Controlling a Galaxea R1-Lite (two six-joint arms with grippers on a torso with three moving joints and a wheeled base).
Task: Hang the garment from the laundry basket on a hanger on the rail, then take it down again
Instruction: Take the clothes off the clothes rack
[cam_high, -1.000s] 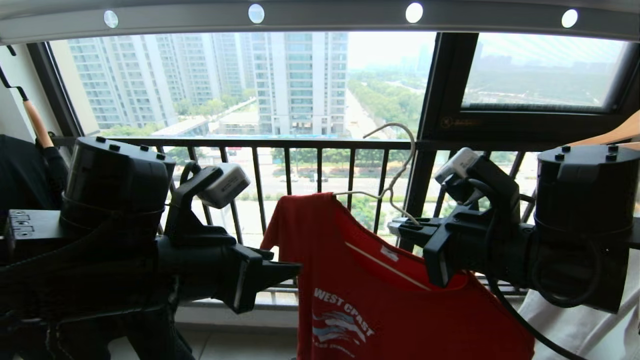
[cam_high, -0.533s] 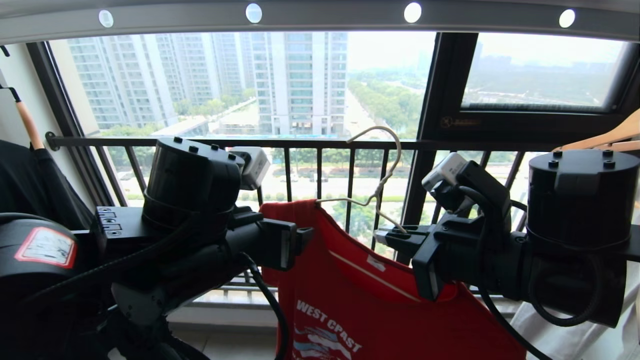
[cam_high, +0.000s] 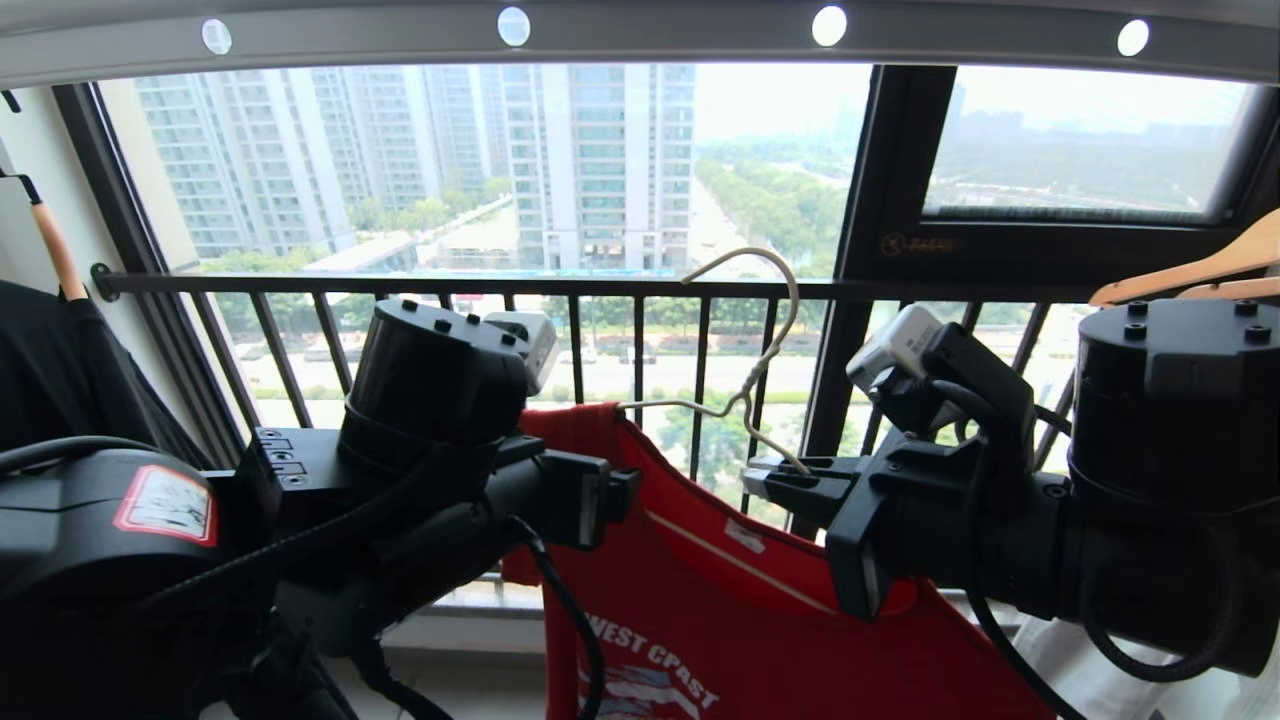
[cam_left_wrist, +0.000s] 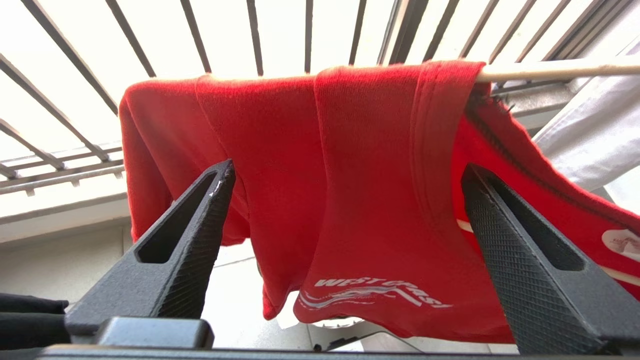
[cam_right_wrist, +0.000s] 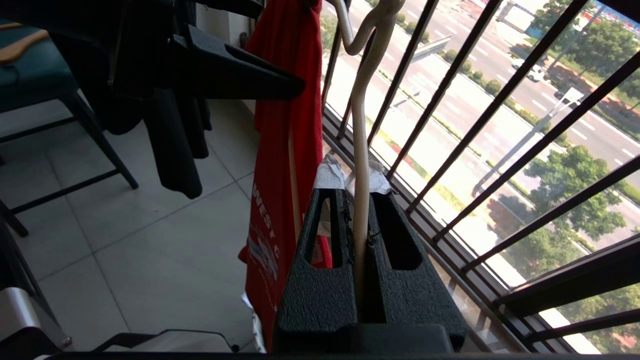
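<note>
My left claw (cam_left_wrist: 345, 185) has just spread wide, reaching for the red T-shirt (cam_high: 760, 600) draped on the wire hanger (cam_high: 760, 370); my right claw (cam_right_wrist: 361, 195) clamps the hanger, below the rail (cam_high: 660, 35), not yet hooked.

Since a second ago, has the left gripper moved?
Yes. The left gripper has swung right along the window railing, reaching the red T-shirt, jaws open.

Garment (cam_high: 760, 610) lower hem cut off by head view's bottom edge; hanger (cam_high: 745, 400) left shoulder hidden under red fabric.
</note>
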